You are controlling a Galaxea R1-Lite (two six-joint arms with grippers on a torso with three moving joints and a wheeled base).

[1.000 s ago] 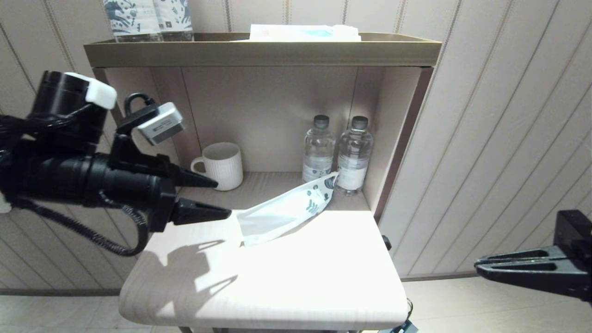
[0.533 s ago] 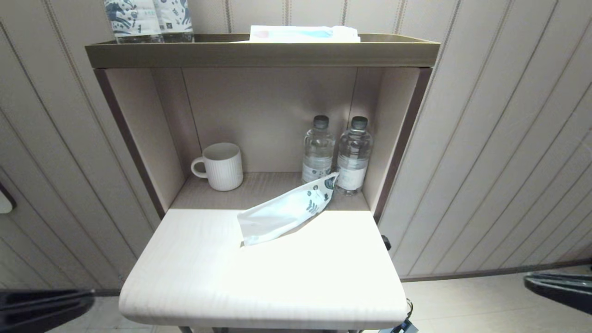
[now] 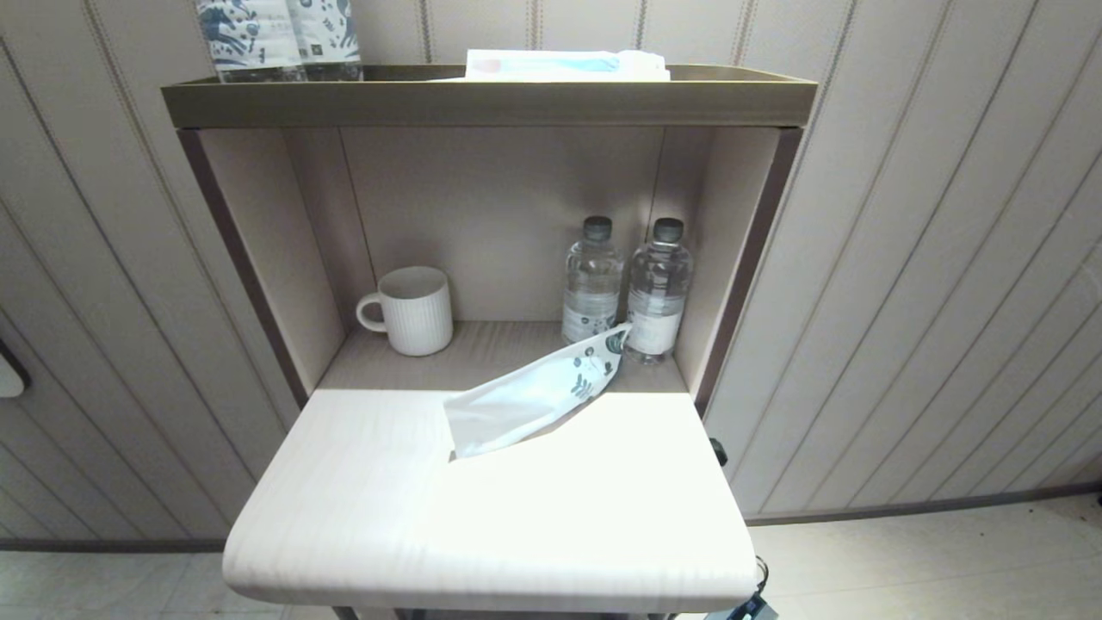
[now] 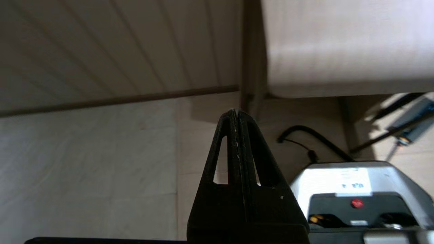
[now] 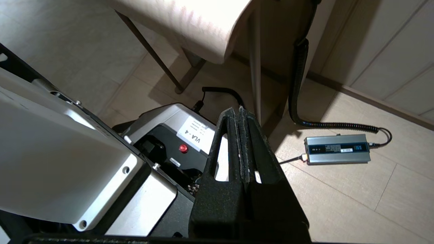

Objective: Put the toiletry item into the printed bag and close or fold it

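The printed bag (image 3: 534,394) lies slanted on the pale shelf top (image 3: 430,517), its blue-leaf end leaning against a water bottle (image 3: 657,288). The toiletry item is hidden from view. Neither arm shows in the head view. In the left wrist view my left gripper (image 4: 237,111) is shut and empty, hanging low beside the table above the floor. My right gripper (image 5: 237,109) is likewise shut and empty, down by the robot base (image 5: 162,135).
A white ribbed mug (image 3: 413,310) and two water bottles (image 3: 592,280) stand in the niche. Blue-patterned packages (image 3: 275,34) and a flat white-and-blue packet (image 3: 564,63) sit on the upper tray. A grey power brick (image 5: 337,149) and cables lie on the floor.
Both arms have dropped out of the head view. The left gripper, open near the bag's mouth a second ago, has withdrawn and shut. The bag has not moved.
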